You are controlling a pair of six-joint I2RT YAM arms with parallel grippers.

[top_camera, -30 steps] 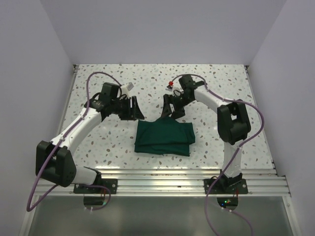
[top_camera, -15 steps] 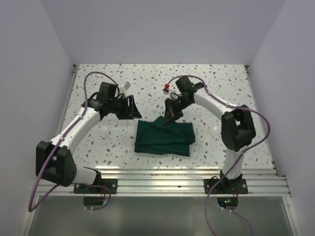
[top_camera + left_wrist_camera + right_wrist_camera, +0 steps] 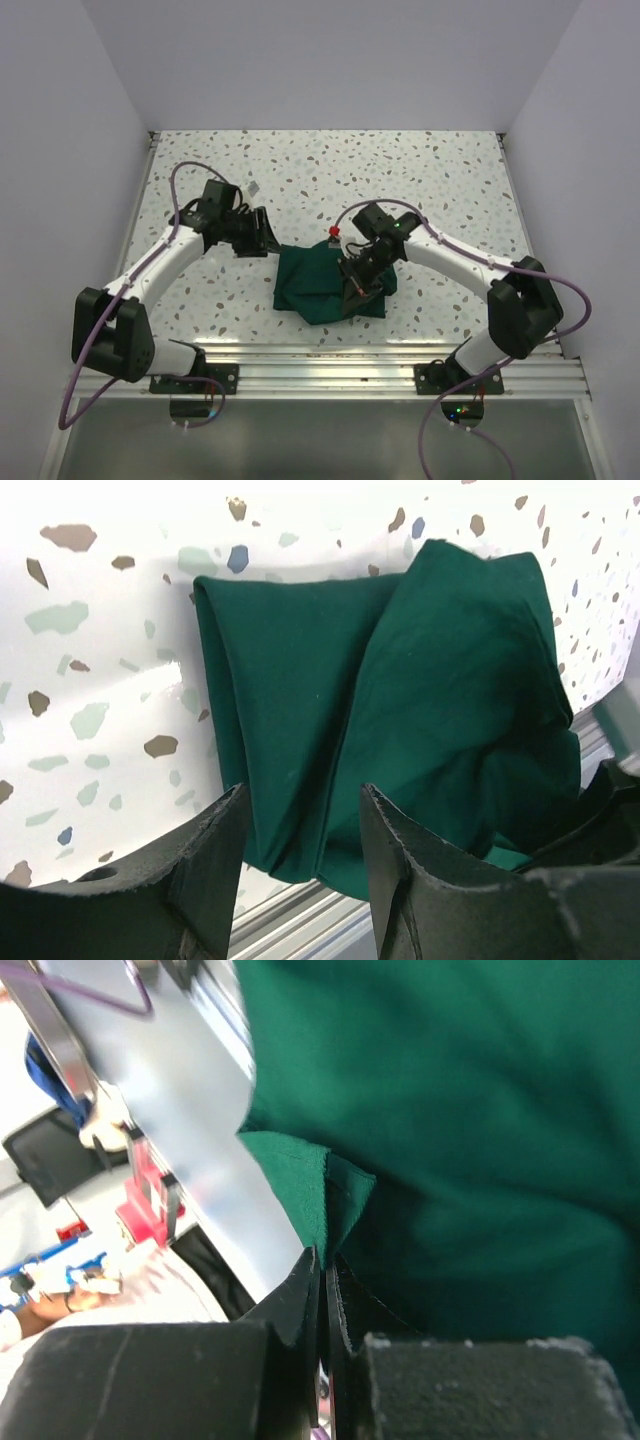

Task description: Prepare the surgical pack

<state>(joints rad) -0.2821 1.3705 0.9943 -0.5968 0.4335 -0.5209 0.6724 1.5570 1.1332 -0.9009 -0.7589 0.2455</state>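
The surgical pack (image 3: pixel 308 288) is a dark green cloth folded into a rumpled bundle near the table's front middle. My right gripper (image 3: pixel 356 284) hangs over its right part, shut on a thin corner of the cloth (image 3: pixel 330 1185); the wrist view shows the jaws (image 3: pixel 325 1260) pinched together on that fold, with more green cloth (image 3: pixel 480 1110) spread behind. My left gripper (image 3: pixel 268 240) sits just off the bundle's far left corner, open. In the left wrist view its fingertips (image 3: pixel 303 792) stand apart above the cloth's (image 3: pixel 420 680) near edge with nothing between them.
The speckled tabletop (image 3: pixel 420 170) stretches behind and to both sides of the cloth. An aluminium rail (image 3: pixel 330 355) runs along the near edge. White walls close in left, right and back. The right arm's dark link (image 3: pixel 600 820) shows beside the cloth.
My right gripper shut on the cloth's far edge and pulled it toward the front over the bundle, which now bunches up. My left gripper drifted slightly nearer the cloth's corner.
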